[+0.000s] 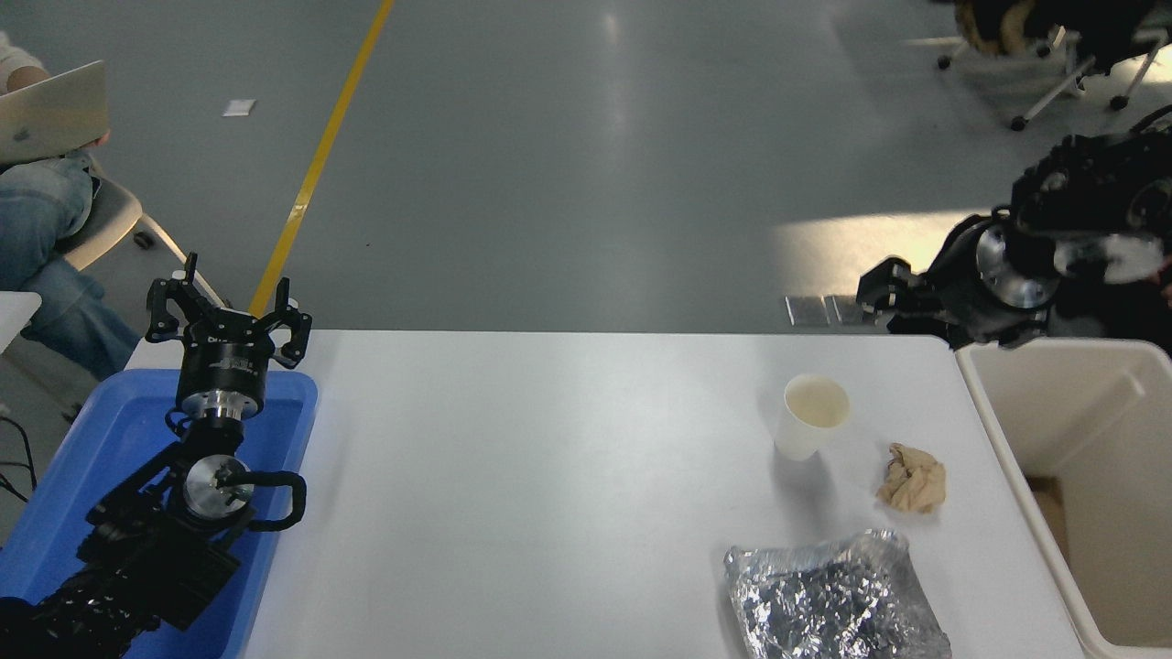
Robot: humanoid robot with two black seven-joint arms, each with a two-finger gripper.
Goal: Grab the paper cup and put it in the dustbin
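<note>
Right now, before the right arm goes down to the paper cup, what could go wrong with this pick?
1. The paper cup stands upright and looks light, so a sideways touch from the right gripper may tip it.
2. The paper wad lies close beside the cup; the jaws could catch it too.
3. The dustbin rim is thick, so a low carry might hit it.
</note>
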